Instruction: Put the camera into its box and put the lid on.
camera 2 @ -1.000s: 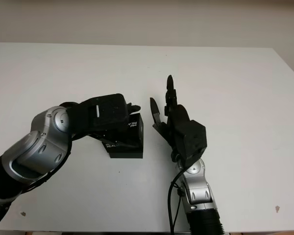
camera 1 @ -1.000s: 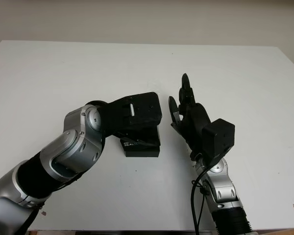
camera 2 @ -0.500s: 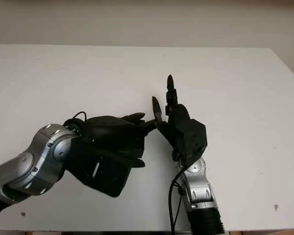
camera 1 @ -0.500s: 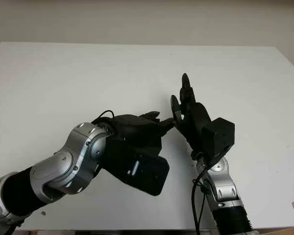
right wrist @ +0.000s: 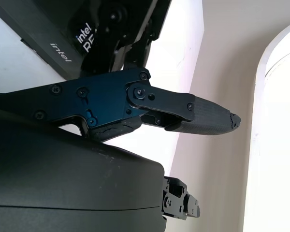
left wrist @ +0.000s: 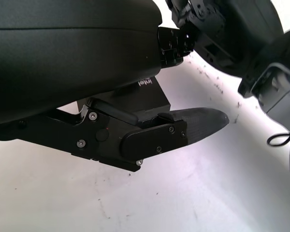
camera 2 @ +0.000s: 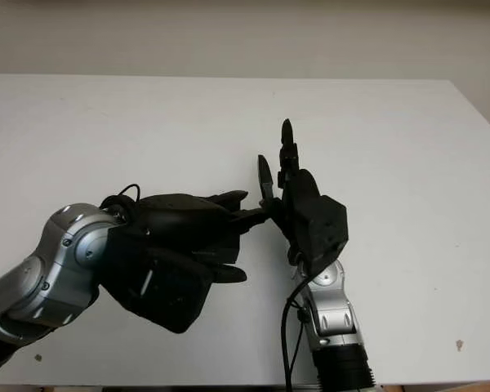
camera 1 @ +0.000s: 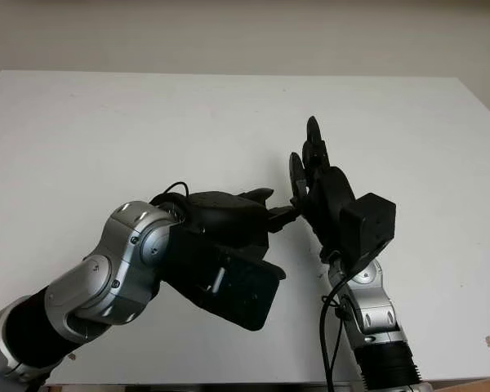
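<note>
The left hand (camera 1: 229,237) hangs low over the black box (left wrist: 140,99), covering most of it; whether its fingers grip the box is hard to tell. White "intel" lettering shows on the box. Just beyond, the right hand (camera 1: 314,184) is held about level, open, beside it above the white table (camera 1: 106,131).

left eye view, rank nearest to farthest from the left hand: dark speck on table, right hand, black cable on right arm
From the left hand:
1. right hand, just right of it, almost touching
2. black cable, lower right, by the right wrist
3. dark speck, front right corner of the table
</note>
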Tool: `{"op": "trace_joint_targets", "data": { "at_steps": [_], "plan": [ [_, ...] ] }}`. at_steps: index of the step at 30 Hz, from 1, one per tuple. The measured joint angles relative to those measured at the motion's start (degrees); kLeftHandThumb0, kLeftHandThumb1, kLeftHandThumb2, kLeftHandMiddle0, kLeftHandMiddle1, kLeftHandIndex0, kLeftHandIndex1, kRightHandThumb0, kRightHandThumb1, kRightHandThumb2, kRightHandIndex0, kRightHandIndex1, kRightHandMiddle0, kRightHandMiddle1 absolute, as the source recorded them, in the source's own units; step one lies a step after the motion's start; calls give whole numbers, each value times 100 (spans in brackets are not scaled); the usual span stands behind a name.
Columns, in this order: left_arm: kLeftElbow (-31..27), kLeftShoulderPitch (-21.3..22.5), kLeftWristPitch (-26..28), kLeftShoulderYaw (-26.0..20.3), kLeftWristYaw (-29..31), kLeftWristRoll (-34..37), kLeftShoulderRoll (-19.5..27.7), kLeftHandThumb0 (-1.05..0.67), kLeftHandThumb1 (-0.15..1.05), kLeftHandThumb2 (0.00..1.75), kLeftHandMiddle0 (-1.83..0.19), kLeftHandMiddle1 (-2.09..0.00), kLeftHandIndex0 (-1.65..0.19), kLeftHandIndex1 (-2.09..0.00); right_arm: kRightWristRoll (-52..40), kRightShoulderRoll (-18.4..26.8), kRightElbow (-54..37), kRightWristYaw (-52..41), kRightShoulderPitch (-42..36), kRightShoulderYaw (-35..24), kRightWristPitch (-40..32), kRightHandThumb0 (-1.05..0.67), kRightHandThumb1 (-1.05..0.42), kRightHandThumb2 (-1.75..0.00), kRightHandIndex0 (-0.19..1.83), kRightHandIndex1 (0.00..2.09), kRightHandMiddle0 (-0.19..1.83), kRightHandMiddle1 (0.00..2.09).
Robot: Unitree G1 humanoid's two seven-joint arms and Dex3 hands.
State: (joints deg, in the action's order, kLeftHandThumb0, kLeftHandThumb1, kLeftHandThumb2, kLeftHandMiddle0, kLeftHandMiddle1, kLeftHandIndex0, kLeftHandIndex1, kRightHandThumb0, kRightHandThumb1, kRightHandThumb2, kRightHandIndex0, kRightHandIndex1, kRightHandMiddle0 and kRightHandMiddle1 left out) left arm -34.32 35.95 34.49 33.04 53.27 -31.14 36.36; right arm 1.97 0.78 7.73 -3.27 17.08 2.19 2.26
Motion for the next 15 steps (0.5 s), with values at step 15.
{"op": "trace_joint_targets", "data": {
  "at_steps": [15],
  "plan": [
    [254,-619,909,-2352,-1056,1173,-582,-64,105,53,19,0,19,0,-129,44,99,-32,99,-165,-58,-73,-105,-53,-19,2,-18,5]
  ]
}}
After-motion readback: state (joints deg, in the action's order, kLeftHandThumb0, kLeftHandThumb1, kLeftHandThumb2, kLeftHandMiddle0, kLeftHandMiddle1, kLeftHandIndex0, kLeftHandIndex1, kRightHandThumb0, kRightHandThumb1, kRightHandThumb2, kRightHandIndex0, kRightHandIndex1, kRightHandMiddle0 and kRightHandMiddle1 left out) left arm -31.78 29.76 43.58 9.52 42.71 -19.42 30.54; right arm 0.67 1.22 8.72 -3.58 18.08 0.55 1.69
